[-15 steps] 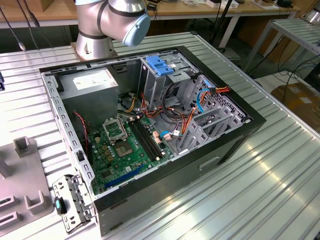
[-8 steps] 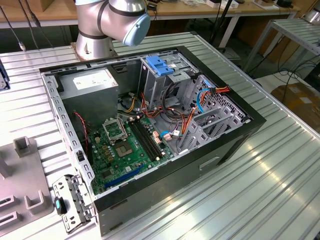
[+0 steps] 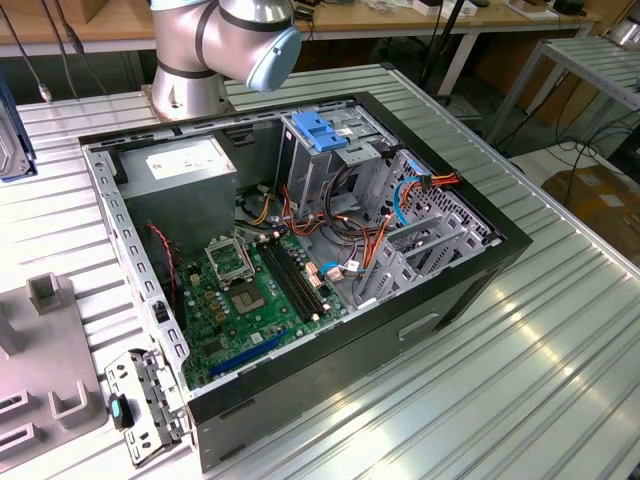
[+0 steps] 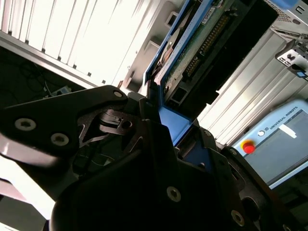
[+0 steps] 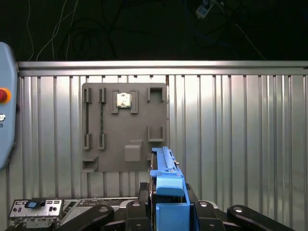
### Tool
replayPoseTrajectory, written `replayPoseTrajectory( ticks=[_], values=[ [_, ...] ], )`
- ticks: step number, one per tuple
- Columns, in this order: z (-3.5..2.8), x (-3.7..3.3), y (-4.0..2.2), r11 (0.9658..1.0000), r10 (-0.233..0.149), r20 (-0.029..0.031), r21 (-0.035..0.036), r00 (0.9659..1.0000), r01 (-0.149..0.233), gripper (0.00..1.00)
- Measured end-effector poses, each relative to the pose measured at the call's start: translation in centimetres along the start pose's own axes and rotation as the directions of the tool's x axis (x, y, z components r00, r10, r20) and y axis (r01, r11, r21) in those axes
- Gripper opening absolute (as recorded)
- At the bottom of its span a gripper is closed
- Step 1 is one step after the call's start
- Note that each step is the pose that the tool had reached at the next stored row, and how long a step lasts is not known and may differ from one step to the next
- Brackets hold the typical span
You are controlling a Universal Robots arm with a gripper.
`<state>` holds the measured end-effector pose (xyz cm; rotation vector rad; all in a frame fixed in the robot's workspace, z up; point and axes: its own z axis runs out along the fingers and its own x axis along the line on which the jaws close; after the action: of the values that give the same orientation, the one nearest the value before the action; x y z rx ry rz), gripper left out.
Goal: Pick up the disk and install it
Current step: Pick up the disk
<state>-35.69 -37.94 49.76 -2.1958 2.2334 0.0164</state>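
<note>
The disk sits in the gripper, standing on edge between the black jaws, which are clamped against its two flat sides. A blue plastic rail runs along the edge that faces the camera in the first wrist view. In the second wrist view the disk shows its underside, with a green circuit board and a row of connector pins, and the blue rail runs down into the gripper. Beyond the held disk, the first wrist view shows a ribbed metal table. A grey fixture plate with raised slots and pockets lies flat on it, and a light-blue pendant with a red button is just beside the plate. In the exterior view, the arm rises from its base at the far edge of the table. In front of it lies an open computer case on its side. Inside the case are a grey power-supply box, a green motherboard and a metal cage with a blue plastic top, with bundles of coloured cables near the cage. The fixture plate lies on the table at the exterior view's left, apart from the case.
</note>
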Motion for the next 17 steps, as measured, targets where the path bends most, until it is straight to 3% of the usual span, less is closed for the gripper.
replayPoseTrajectory(
  ticks=[17],
  values=[
    [0.00, -0.04, -2.60, 1.0000, 0.000, 0.0001, 0.0000, 1.0000, 0.000, 0.37]
  ],
)
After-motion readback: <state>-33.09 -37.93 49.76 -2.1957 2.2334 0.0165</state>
